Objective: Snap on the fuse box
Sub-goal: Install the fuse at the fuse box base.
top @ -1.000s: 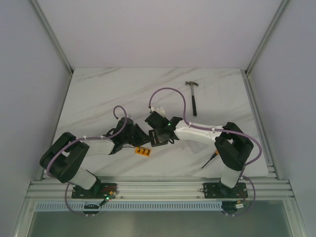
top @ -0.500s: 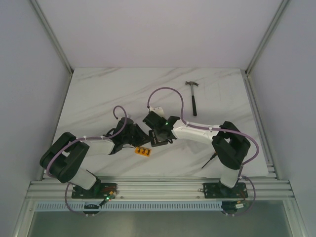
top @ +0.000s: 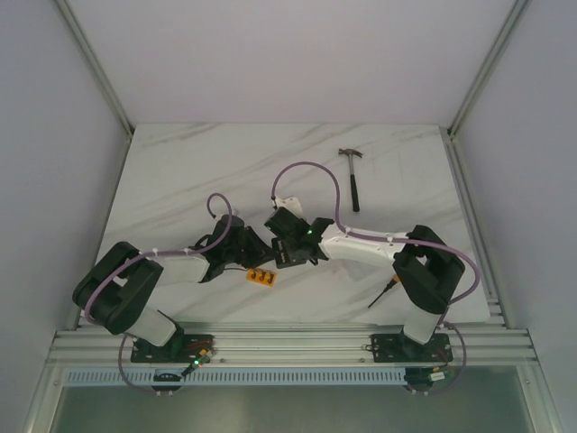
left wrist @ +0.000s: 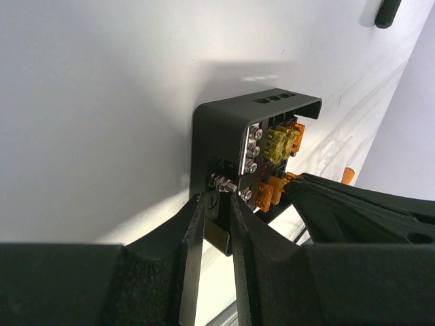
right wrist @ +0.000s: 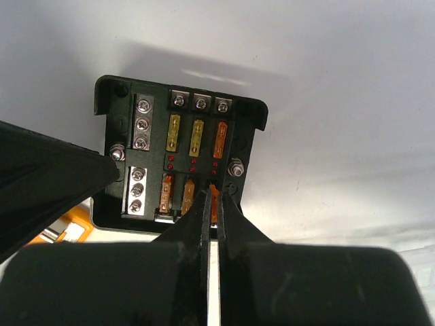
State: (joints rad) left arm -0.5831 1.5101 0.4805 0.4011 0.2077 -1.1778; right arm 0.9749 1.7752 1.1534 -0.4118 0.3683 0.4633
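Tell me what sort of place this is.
Probably a robot test cell: a white marble-patterned tabletop walled by plain white panels, a ribbed aluminium rail at its near edge, and a small black square plastic fuse box as workpiece.

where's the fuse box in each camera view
top external: fuse box mid-table, just right of the orange strip
left wrist: centre, seen edge-on
right wrist: centre, face-on
shared landmark: right fingers, the dark wedge at right in the left wrist view
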